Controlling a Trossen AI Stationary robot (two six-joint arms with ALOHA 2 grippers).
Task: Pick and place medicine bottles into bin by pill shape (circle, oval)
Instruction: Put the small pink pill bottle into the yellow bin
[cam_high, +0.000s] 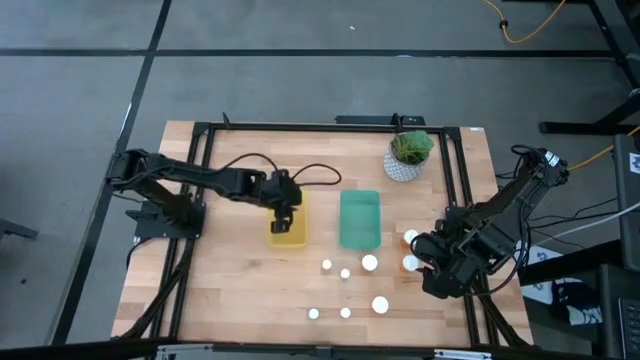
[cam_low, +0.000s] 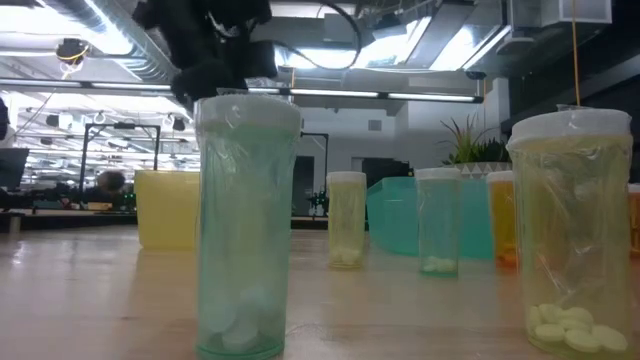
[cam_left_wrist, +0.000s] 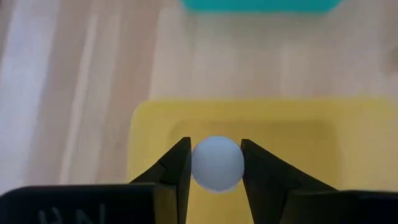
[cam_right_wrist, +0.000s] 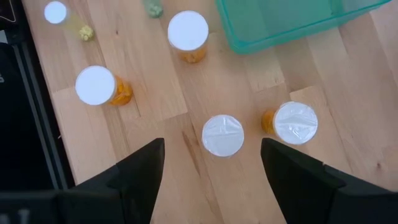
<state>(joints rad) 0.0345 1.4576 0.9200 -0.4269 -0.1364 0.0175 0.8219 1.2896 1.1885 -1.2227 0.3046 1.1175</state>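
My left gripper (cam_left_wrist: 215, 163) hangs over the yellow bin (cam_high: 287, 228), its fingers (cam_left_wrist: 177, 171) narrowed onto the white cap of a small medicine bottle (cam_left_wrist: 217, 163), which sits between them directly above the bin floor. The green bin (cam_high: 360, 219) lies just beside the yellow one, toward my right arm. My right gripper (cam_right_wrist: 211, 165) hovers near the table's right edge with its fingers spread wide and nothing between them; below it stand white-capped bottles, among them a clear one (cam_right_wrist: 222, 135) and an orange-bodied one (cam_right_wrist: 293, 123). Further bottles (cam_high: 369, 263) stand scattered on the wooden table (cam_high: 240, 290) in front of the bins. A potted plant (cam_high: 409, 155) occupies the far right corner.
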